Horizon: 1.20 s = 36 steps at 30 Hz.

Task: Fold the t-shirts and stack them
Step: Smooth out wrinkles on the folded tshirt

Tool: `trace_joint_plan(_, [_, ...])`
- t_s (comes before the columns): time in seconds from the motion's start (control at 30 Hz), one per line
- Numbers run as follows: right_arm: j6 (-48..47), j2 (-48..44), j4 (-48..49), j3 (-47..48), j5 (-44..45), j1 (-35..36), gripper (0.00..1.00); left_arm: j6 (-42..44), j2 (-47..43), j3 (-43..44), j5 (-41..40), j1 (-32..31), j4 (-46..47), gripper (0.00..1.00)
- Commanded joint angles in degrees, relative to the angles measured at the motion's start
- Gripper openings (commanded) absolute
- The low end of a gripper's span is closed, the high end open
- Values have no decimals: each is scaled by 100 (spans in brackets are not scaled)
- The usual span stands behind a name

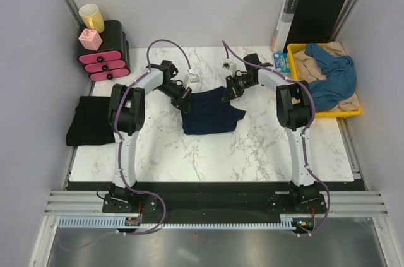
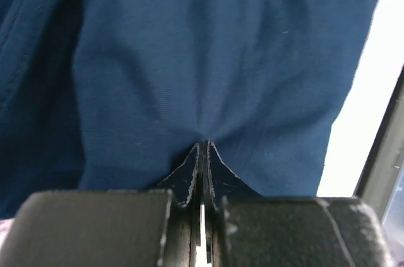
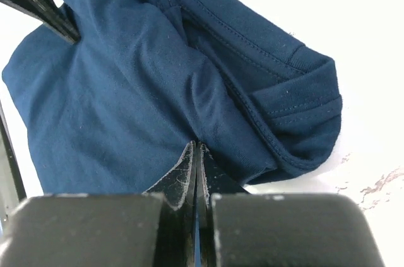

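Note:
A dark navy t-shirt lies bunched in the middle of the marble table. My left gripper pinches its upper left edge, and my right gripper pinches its upper right edge. In the left wrist view the gripper is shut, with navy cloth puckered at its tips. In the right wrist view the gripper is shut on the same cloth, and a hemmed sleeve hangs to the right. A black t-shirt lies folded at the table's left edge. A medium-blue t-shirt and a beige one are heaped in the yellow tray.
A black orange-edged folder leans on the back wall at the right. Pink drawers with a yellow mug and a pink box stand at the back left. A small blue-and-white packet lies by the tray.

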Motion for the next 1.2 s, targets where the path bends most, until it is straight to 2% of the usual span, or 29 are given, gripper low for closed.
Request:
trace_joint_plan(0.0, [-333,0,124,149,633,0,0,-243,-59,-186,-966,-83,340,2])
trace_joint_plan(0.1, [-560,-53,-7,236,703,9,2,-277,-365,-493,-984,-92,672,2])
trace_joint_plan(0.2, [-649,-211,-113,333,721,52,5,-383,-856,-731,-625,-92,963,2])
trace_joint_plan(0.3, [-693,-483,-209,386,756,79,13,-532,-1235,-767,-150,-92,1087,2])
trace_joint_plan(0.4, [-754,-869,-350,342,844,140,27,-690,-1763,-766,97,-110,1105,2])
trace_joint_plan(0.43, [-833,-992,-368,238,879,175,35,-726,-2042,-793,19,-127,1096,4])
trace_joint_plan(0.53, [-1218,-1581,-464,-157,1142,289,50,-525,-2754,-1169,-253,-127,1105,7])
trace_joint_plan(0.57, [-1377,-1895,-508,-281,1265,342,53,-428,-2905,-1284,-368,-127,1096,10])
trace_joint_plan(0.6, [-1579,-2081,-535,-421,1605,403,56,-218,-3046,-1416,-656,-127,1087,23])
trace_joint_plan(0.67, [-2203,-2659,-491,-1027,2020,675,61,-24,-3388,-1871,-1009,-101,1087,39])
trace_joint_plan(0.7, [-2388,-2872,-439,-1273,2300,790,62,12,-3433,-2013,-1359,-101,1105,55])
trace_joint_plan(0.73, [-2572,-3074,-247,-1841,2686,1026,63,-5,-3434,-2258,-1440,-40,1087,59])
trace_joint_plan(0.77, [-2939,-3520,-141,-2133,2899,1167,64,-23,-3382,-2356,-1450,22,1009,62])
trace_joint_plan(0.8, [-3074,-3742,-9,-2450,3049,1291,66,-197,-3329,-2453,-1459,74,1008,76])
trace_joint_plan(0.83, [-3214,-4179,323,-3079,3494,1570,71,-338,-3276,-2585,-1380,223,1017,84])
trace_joint_plan(0.9, [-3575,-4577,545,-3619,3752,1879,72,-767,-3083,-2647,-1022,382,1017,98])
trace_joint_plan(1.03, [-3655,-5246,1483,-4858,4455,2730,76,-1560,-2986,-2814,-642,777,1473,99])
trace_joint_plan(1.17, [-3576,-5292,2214,-5344,5210,3321,77,-1982,-3135,-2946,-650,954,2027,99])
